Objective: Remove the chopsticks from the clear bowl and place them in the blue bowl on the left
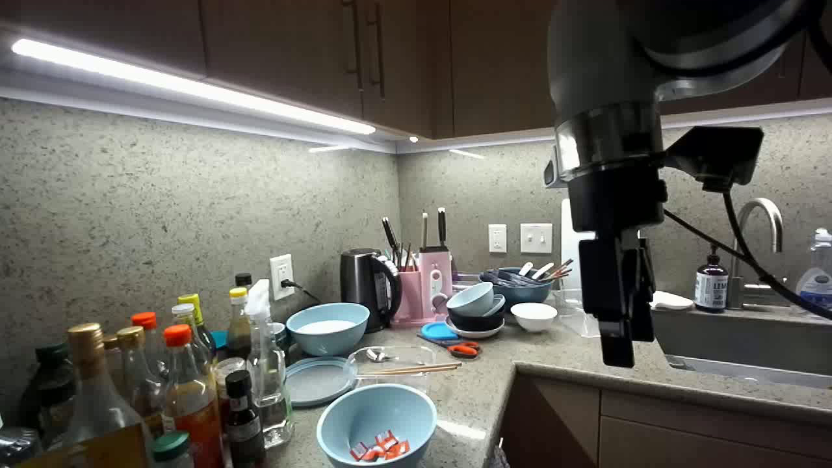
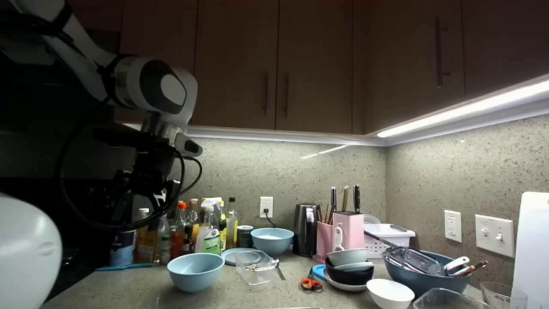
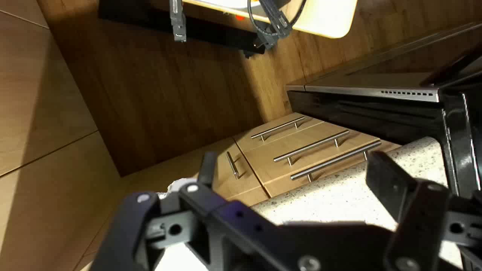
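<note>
Some chopsticks [image 1: 426,370], count unclear; fingers [image 3: 388,180] blurred, wrist view.

Low and mid-frame in an exterior view, I'm seeing slim tan chopsticks [image 1: 416,370] close together, nearly level across the clear bowl [image 1: 416,356], ends jutting past its right side, and lower left in an exterior view, there's the blue bowl [image 2: 194,280], upright, near the clear one.

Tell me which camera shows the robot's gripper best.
The wrist view: the gripper shows large and close, its fingers wide apart. Both exterior views show it smaller and dark, the gap between fingers hard to judge.
</note>
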